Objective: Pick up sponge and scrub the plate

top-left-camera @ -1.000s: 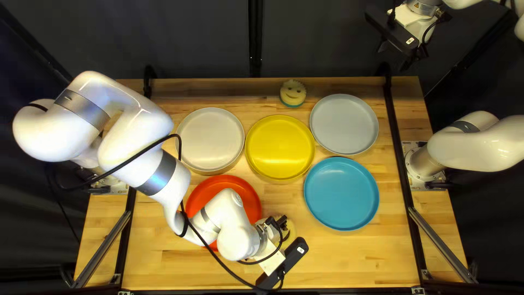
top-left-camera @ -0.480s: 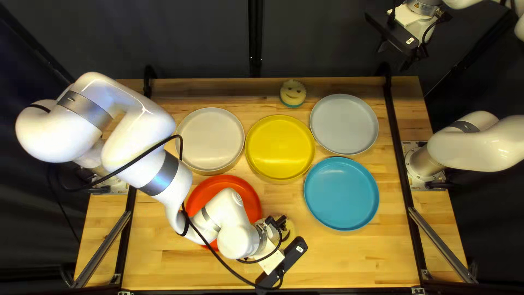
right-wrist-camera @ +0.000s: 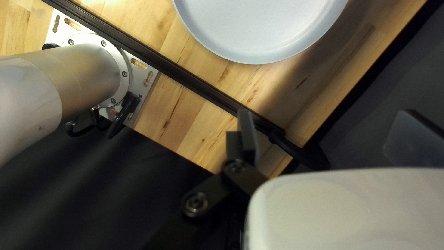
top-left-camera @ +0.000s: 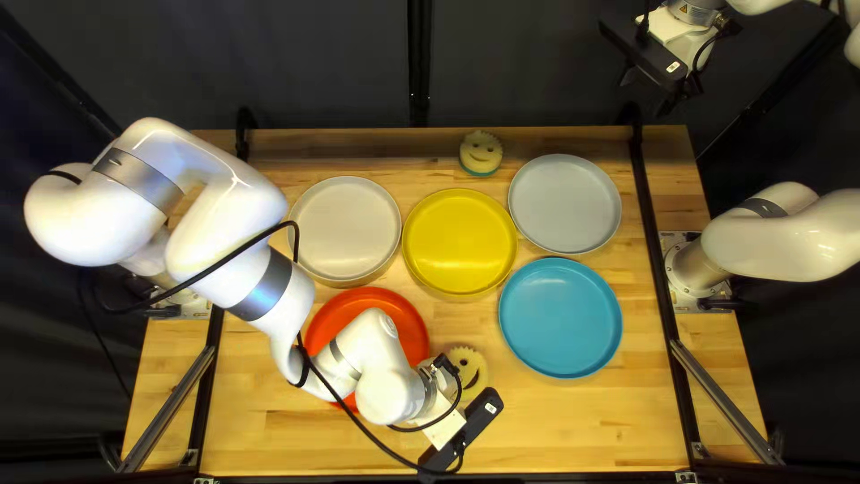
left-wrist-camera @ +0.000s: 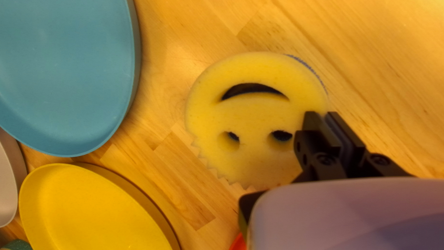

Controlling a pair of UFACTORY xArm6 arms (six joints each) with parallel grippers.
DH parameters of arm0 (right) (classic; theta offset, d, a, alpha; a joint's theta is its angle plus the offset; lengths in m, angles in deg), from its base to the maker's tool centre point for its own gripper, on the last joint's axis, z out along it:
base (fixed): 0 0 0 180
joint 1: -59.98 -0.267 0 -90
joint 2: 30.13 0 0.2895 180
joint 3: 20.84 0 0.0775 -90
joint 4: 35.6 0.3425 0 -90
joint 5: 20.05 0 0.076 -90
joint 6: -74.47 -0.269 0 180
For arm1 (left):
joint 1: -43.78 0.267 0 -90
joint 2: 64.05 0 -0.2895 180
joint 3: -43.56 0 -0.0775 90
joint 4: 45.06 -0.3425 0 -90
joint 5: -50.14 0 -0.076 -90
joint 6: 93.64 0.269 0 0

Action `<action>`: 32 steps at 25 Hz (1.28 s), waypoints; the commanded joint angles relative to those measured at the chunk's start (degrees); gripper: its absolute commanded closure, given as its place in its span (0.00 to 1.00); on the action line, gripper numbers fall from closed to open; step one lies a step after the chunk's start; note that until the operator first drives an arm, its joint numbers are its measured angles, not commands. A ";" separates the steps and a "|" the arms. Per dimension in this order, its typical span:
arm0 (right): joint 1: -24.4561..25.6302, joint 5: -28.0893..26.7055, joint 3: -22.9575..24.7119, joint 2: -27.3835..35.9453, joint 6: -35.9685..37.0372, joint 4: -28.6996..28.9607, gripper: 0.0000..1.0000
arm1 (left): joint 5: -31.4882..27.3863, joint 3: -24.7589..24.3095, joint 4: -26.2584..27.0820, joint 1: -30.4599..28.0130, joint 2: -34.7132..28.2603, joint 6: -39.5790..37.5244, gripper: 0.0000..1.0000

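1. Where the forearm slants toward five o'clock, my left arm (top-left-camera: 269,291) bends low across the red plate (top-left-camera: 345,309), its wrist angled toward four.
2. The left gripper (top-left-camera: 445,427) has its jaws drawn together; they overlap the smiling sponge's (top-left-camera: 468,366) edge in the left wrist view, contact unclear.
3. That sponge lies face up on the surface (top-left-camera: 582,430), at eight o'clock from the blue plate (top-left-camera: 561,318).
4. From its base at three o'clock, my right arm (top-left-camera: 788,242) loops out, holding the right gripper (top-left-camera: 643,94) high at one o'clock, jaws wide apart, gripping nothing.
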 commanded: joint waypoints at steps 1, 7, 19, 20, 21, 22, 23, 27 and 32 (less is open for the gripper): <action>0.00 0.00 0.00 0.00 0.00 0.00 0.00 | -1.65 -1.74 1.01 0.41 -2.99 1.59 1.00; 0.00 0.00 0.00 0.00 0.00 0.00 0.00 | -5.30 -4.87 2.99 1.80 -8.79 4.71 1.00; 0.00 0.00 0.00 0.00 0.00 0.00 0.00 | -7.25 -14.12 8.51 13.14 -19.40 16.59 1.00; 0.00 0.00 0.00 0.00 0.00 0.00 0.00 | -7.23 -14.29 8.76 13.80 -19.69 17.34 1.00; 0.00 0.00 0.00 0.00 0.00 0.00 0.00 | -7.18 -14.42 8.97 14.65 -19.89 18.12 1.00; 0.00 0.00 0.00 0.00 0.00 0.00 0.00 | -7.00 -14.52 8.99 15.04 -19.94 18.41 1.00; 0.00 0.00 0.00 0.00 0.00 0.00 0.00 | -6.63 -14.73 8.90 15.57 -20.01 18.72 1.00; 0.00 0.00 0.00 0.00 0.00 0.00 0.00 | -4.88 -14.83 8.22 16.86 -19.29 19.23 1.00; 0.00 0.00 0.00 0.00 0.00 0.00 0.00 | -3.71 -14.07 8.15 16.97 -18.04 19.09 1.00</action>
